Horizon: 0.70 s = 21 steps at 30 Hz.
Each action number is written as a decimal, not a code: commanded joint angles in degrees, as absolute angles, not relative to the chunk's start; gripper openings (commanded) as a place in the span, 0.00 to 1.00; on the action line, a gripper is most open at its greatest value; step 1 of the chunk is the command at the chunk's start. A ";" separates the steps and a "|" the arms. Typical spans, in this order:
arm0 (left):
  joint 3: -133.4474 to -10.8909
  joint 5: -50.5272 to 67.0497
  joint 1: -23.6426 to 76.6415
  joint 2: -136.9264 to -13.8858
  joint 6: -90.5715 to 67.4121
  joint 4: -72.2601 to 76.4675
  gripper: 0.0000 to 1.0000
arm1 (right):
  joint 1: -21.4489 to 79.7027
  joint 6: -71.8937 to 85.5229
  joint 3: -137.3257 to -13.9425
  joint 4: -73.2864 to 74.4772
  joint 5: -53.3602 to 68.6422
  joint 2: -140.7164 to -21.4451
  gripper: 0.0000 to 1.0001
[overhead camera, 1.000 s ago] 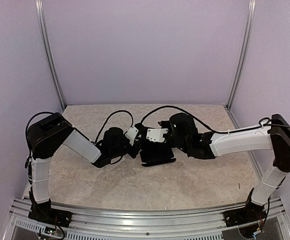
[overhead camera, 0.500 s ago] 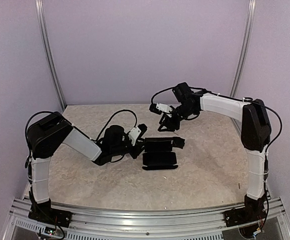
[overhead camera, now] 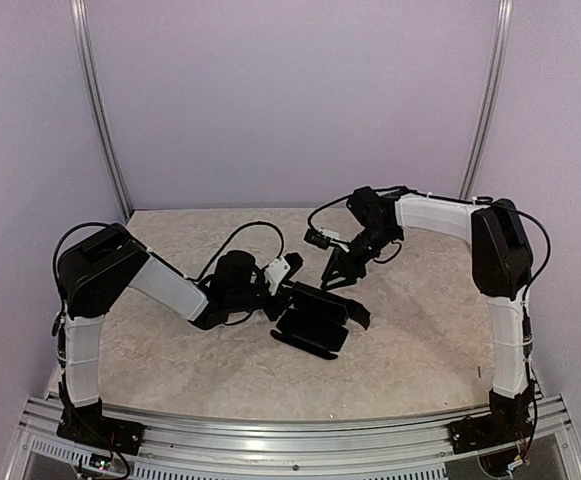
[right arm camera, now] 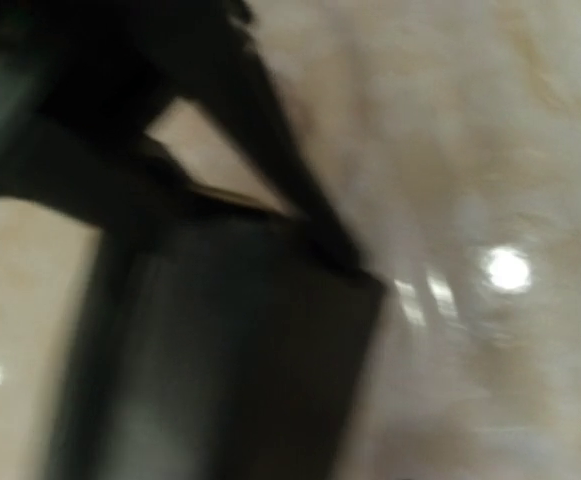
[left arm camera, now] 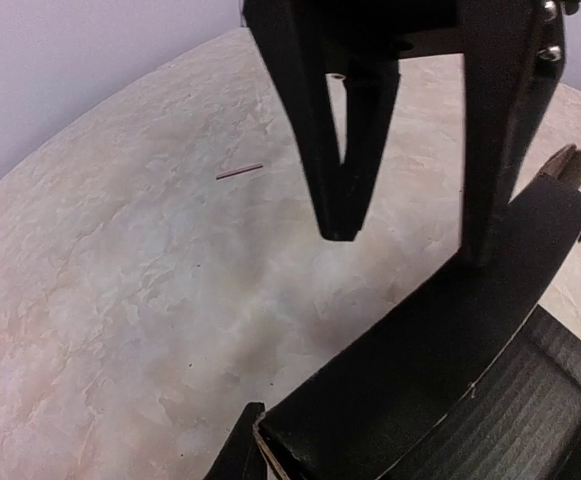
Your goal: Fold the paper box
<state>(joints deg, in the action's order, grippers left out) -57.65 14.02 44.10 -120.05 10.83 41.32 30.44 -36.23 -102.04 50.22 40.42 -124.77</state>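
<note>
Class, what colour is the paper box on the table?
Matte black thin cardboard box; top external view.

Robotics lab test cell, not domestic. Evid.: bare lilac wall panels (overhead camera: 290,100); alu. profile uprights (overhead camera: 98,110) at rear corners; alu. rail (overhead camera: 290,437) along near edge w/ left arm (overhead camera: 160,285) and right arm (overhead camera: 440,215) bolted on; exposed cabling (overhead camera: 245,232); marble-pattern worktop (overhead camera: 170,350).

Evenly bright from overhead, soft shadows on the worktop (overhead camera: 170,350); smeared by motion blur and glare at right wrist, crisp elsewhere.
</note>
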 commanded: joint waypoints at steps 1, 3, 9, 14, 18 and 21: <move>-58.41 8.55 44.26 -122.30 11.41 39.44 0.17 | 29.16 -34.24 -101.85 55.56 50.56 -126.28 0.42; -58.29 7.19 44.44 -122.49 11.34 39.76 0.14 | 28.43 -34.15 -102.35 57.09 53.11 -126.83 0.42; -59.33 5.18 45.04 -123.20 11.11 39.66 0.09 | 28.33 -33.39 -98.88 56.62 56.04 -126.75 0.42; -60.90 2.19 45.82 -123.57 10.39 37.45 0.06 | 28.62 -26.73 -91.94 47.51 52.52 -123.34 0.36; -60.96 1.07 46.57 -123.53 8.86 37.51 0.06 | 29.39 -20.60 -86.68 39.87 47.77 -120.39 0.27; -60.01 0.71 47.09 -123.42 8.62 38.55 0.08 | 29.46 -19.01 -86.23 38.75 45.20 -119.95 0.19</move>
